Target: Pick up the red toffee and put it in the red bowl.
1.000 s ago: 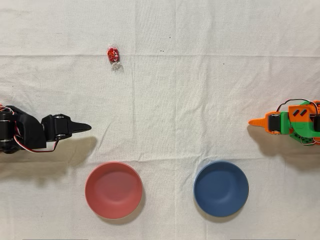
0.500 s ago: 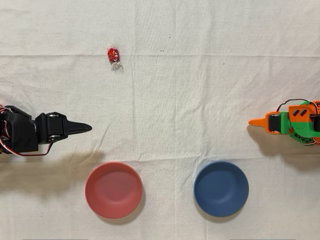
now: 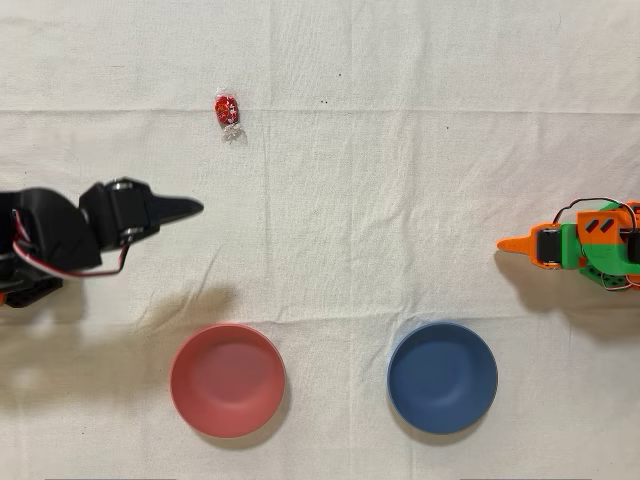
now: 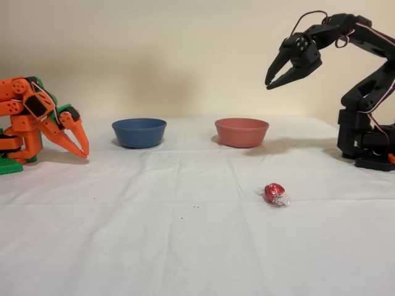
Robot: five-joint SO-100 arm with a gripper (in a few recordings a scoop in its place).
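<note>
- Currently, the black arm (image 4: 364, 92) stands at the right edge of the fixed view, its base on the white cloth (image 4: 185, 246), its upper links raised and folded forward so that the gripper (image 4: 273, 79) hangs high in the air, above and to the right of the red bowl (image 4: 241, 132).
- Gripper attitude: the two fingers point downward and to the left in the fixed view; in the overhead view the gripper (image 3: 190, 208) points right, away from the arm's body at the left edge.
- Jaw state: shut; no gap is left between the two fingertips, and nothing is held between them.
- Position of the red toffee (image 4: 274, 193) relative to the red bowl: it lies on the cloth in front of the bowl, nearer the camera and slightly to the right in the fixed view. In the overhead view the red toffee (image 3: 227, 110) lies well above the red bowl (image 3: 227, 379).
- Position relative to the jaws: the toffee lies well below the raised fingertips, clear of them and untouched.
- Appearance of the toffee: a small round candy in shiny red foil, with clear crinkled wrapper ends.
- Red bowl: round, shallow, matte salmon-red, upright. A blue bowl (image 4: 139, 132) stands to its left in the fixed view.
- An orange arm (image 4: 37, 117) stands idle at the left edge of the fixed view.
</note>
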